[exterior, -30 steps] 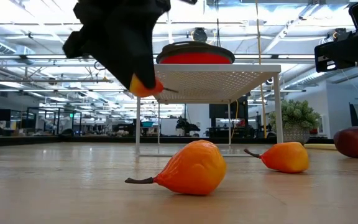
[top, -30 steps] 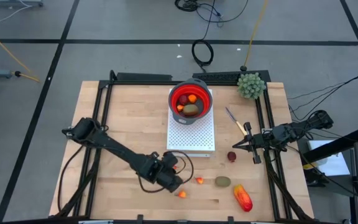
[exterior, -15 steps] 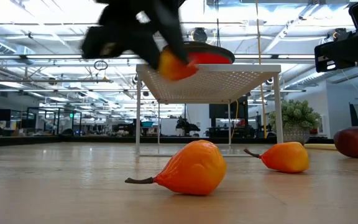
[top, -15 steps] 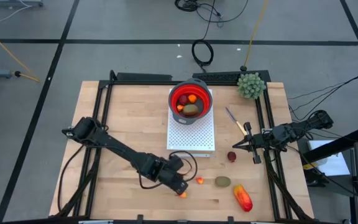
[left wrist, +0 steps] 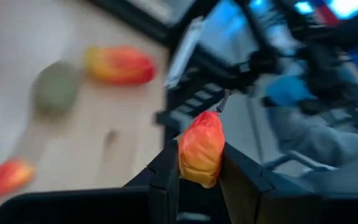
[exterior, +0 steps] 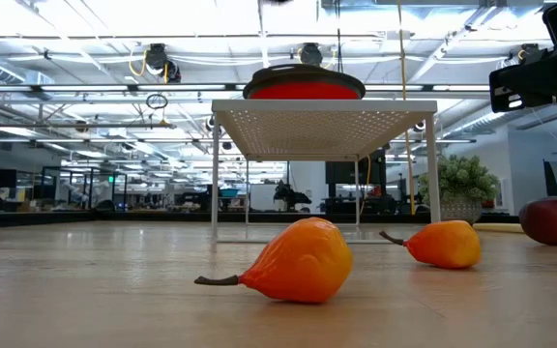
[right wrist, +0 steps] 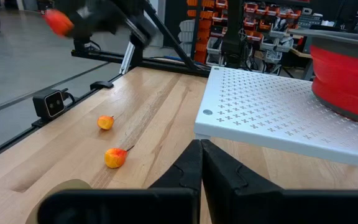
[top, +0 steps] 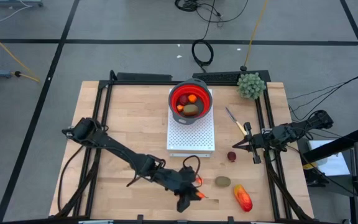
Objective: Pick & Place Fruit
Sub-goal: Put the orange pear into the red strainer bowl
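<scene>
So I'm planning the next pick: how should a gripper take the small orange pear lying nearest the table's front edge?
Grip the orange pear across its fat belly, coming straight down. It lies on its side with the thin stem pointing sideways; the belly is the widest, roundest part.

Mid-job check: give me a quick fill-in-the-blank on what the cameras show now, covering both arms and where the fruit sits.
1. The left gripper has its jaws shut on a small orange-red toy ____.
2. The red collapsible bowl stands on top of the white perforated ____.
3. The right gripper waits at the table's right edge with its jaws ____.
4. The large red-orange oblong fruit lies on the wooden ____.

Missing words: pear; stand; shut; table
</scene>
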Robot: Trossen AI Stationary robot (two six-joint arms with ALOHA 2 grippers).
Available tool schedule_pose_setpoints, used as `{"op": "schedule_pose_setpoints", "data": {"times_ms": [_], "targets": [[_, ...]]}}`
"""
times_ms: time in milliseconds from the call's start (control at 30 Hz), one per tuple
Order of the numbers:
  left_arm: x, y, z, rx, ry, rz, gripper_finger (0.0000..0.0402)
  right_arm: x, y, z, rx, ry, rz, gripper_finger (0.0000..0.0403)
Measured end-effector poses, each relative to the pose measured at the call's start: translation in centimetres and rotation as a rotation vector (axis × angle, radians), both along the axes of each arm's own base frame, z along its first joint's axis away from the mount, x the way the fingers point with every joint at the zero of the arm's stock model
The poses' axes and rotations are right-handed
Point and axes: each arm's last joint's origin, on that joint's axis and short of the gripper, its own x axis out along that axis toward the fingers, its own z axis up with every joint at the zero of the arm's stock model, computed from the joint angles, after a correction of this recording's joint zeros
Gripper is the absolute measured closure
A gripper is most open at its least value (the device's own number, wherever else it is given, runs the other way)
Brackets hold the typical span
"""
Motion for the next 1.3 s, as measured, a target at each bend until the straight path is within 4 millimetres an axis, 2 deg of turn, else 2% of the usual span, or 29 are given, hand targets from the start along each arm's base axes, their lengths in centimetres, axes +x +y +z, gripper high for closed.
{"op": "schedule_pose_setpoints", "data": {"times_ms": [167,367,700,1033,1300], "targets": [[0.2,-0.4,1.1,0.032,-0.153,-0.127,0.0314,0.0,0.0,0.0,0.0,0.0,0.0,0.0403],[0.3,-0.6,1.9,0.036,-0.258,-0.196,0.0314,0.0,0.0,0.0,-0.001,0.003,0.001,0.0403],[0.3,-0.7,2.0,0.039,-0.28,-0.207,0.0314,0.0,0.0,0.0,-0.002,0.005,0.001,0.0403],[-0.2,-1.6,3.5,0.167,-0.614,-0.54,0.0314,0.0,0.0,-0.1,-0.002,0.005,0.001,0.0403],[-0.4,-1.8,3.7,0.225,-0.72,-0.63,0.0314,0.0,0.0,-0.1,-0.002,0.006,0.001,0.0403]]}}
